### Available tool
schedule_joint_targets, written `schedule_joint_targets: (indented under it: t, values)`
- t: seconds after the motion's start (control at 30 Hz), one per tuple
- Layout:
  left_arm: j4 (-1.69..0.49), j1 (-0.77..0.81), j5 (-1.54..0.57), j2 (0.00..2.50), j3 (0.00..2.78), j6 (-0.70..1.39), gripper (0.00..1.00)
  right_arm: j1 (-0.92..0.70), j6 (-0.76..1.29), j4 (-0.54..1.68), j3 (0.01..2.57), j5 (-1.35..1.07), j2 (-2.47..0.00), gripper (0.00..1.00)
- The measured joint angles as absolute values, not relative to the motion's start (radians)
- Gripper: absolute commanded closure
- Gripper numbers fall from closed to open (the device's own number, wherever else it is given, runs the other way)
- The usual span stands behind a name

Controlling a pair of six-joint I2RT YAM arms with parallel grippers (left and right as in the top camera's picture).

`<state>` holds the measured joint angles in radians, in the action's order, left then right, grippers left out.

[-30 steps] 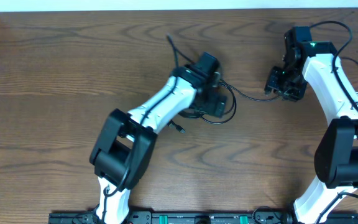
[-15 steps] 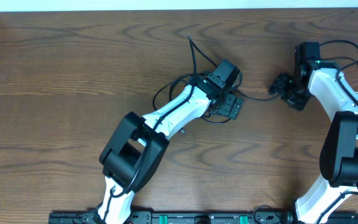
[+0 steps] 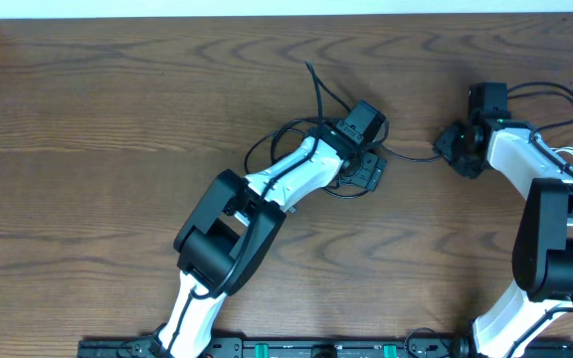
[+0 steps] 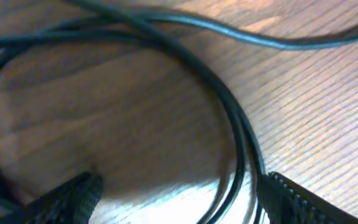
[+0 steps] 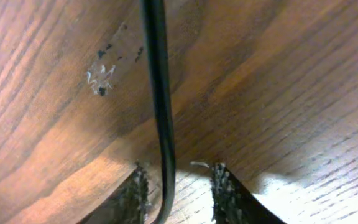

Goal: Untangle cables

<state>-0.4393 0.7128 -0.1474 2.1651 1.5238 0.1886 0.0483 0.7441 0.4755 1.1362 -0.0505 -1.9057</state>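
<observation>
the fingers of our left gripper point(image 4: 179, 208) stand wide apart, a loop of the thin black cord point(image 4: 232, 124) between them on the brown wooden table point(image 4: 135, 124). the cord also passes between the fingers of our right gripper point(image 5: 179, 186); pinched or not, we cannot tell. best clamp one strand only.

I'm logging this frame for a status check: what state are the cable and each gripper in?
Black cable: looped and crossing itself, one strand reaching the right gripper.
Left gripper: open wide over the loop.
Right gripper: astride the cable, grip unclear.
</observation>
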Motion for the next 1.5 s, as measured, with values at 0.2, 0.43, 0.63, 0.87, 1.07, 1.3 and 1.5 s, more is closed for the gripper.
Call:
schedule_joint_targets:
  t: [0.2, 0.43, 0.63, 0.87, 1.07, 1.3, 1.5]
  values:
    - [-0.406, 0.715, -0.136, 2.187, 1.544, 0.181, 0.27, 0.048, 0.755, 0.459, 1.124, -0.056, -1.905, 0.99]
    - [-0.45, 0.715, -0.128, 2.19, 1.555, 0.179, 0.27, 0.048, 0.724, 0.45, 1.123, -0.06, -1.905, 0.99]
    - [-0.493, 0.716, -0.128, 2.185, 1.56, 0.179, 0.28, 0.048, 0.667, 0.44, 1.123, -0.09, -1.907, 0.99]
    - [-0.523, 0.727, -0.117, 2.182, 1.56, 0.179, 0.37, 0.048, 0.65, 0.435, 1.123, -0.102, -1.908, 0.99]
    - [-0.526, 0.769, -0.042, 2.183, 1.559, 0.183, 0.39, 0.048, 0.645, 0.432, 1.122, -0.105, -1.908, 0.99]
    - [-0.546, 0.815, 0.002, 2.185, 1.559, 0.179, 0.38, 0.048, 0.641, 0.433, 1.122, -0.105, -1.908, 0.99]
    - [-0.546, 0.819, 0.003, 2.184, 1.559, 0.179, 0.41, 0.048, 0.626, 0.433, 1.122, -0.107, -1.908, 0.99]
